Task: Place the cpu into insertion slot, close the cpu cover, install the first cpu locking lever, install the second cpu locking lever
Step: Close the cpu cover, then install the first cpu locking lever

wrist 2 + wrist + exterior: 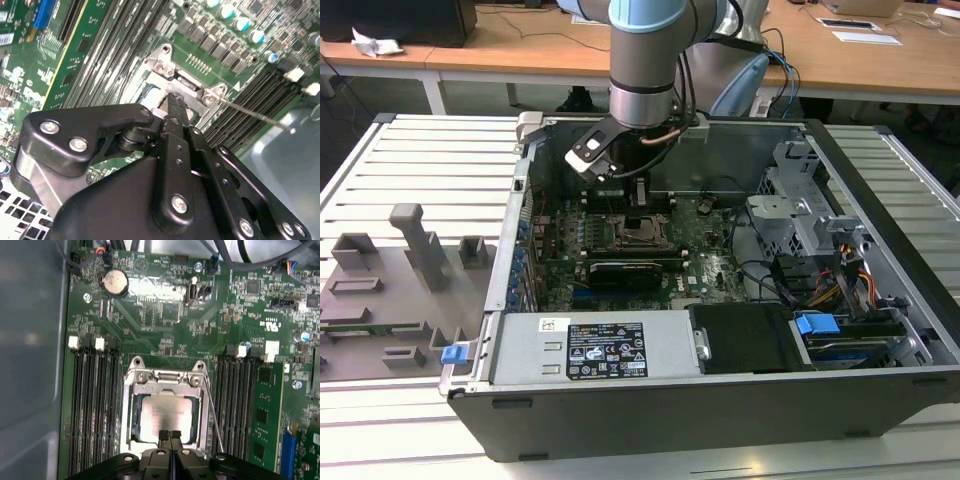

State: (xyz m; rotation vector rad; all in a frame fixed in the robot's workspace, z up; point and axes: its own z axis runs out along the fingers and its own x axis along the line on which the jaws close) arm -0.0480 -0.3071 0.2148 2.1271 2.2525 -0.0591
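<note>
Pressing is the work I judge to be in hand: my fingers point(164, 437) are closed tight against each other with nothing between them, their tips down at the edge of the insertion slot point(135, 417). The cpu point(167, 410) lies flat in that slot, pale top up. The cpu cover point(165, 376) looks folded down around it, its cut-out framing the chip. From the first wrist view I cannot quite tell whether my tips rest on the cover's rim or on the chip itself. One thin wire locking lever point(214, 415) runs along one side of the slot and seems to stand free of its catch.

To do this well, I reckon the push should go straight down on the metal frame, not on the chip. There should be no sideways drag that could shift the cpu, and I should stay clear of the wire lever and of the memory slots point(92, 405) flanking the slot.

As for writing: faint print shows on the chip's top, and white marks dot the green board point(165, 320) around the slot. A black-and-white label point(605, 350) sits on the grey power supply box point(525, 345), well apart from the slot; none of it do I read off
</note>
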